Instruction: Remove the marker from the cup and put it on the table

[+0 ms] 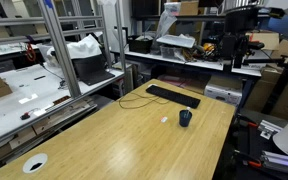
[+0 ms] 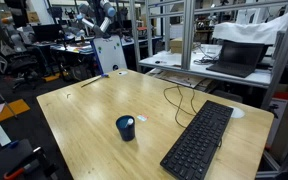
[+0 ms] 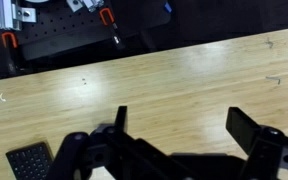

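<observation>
Wood table (image 2: 84, 110): dark cup (image 2: 126, 128) upright, contents unclear.

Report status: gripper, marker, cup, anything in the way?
Gripper open, empty, over the table. Cup upright, outside wrist view. Marker too small to make out. Keyboard beside cup, the only nearby obstacle.

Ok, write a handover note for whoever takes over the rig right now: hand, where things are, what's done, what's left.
Hand: open and empty, above the table; no cup in the wrist view.
Cup: upright on the table, near the keyboard but not touching it.
Marker: too small to make out; only a pale bit shows at the cup's mouth.
Done: nothing I can confirm.
Left: probably all of it: grasp the marker, lift it out, lay it on the table.
</observation>
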Available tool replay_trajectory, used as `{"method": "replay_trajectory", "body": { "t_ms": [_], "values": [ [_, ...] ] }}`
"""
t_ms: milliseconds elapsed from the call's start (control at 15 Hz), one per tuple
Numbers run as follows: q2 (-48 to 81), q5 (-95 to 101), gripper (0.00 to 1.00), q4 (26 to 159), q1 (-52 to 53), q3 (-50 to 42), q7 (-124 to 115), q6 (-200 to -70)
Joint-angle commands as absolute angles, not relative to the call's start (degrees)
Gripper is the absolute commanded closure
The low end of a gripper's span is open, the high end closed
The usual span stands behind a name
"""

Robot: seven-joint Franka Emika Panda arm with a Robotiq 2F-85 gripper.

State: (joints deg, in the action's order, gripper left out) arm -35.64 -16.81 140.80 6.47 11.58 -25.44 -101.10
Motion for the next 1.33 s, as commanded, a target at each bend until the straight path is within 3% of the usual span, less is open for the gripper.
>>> {"method": "replay_trajectory", "body": {
  "t_ms": [0,533,1067,1267],
  "values": [
    [-35.76,-17.06,0.0,140.58,5.83,12.06,-25.16,-100.98],
    [-34.47,-11.77,0.0,145.81,5.42,12.49,-21.62,-112.0],
    [-24.91,-8.37,0.0,151.05,1.78,8.65,-22.43,-126.62],
    [-23.76,-8.16,0.0,151.39,1.42,7.37,-22.39,-126.56]
  ]
}}
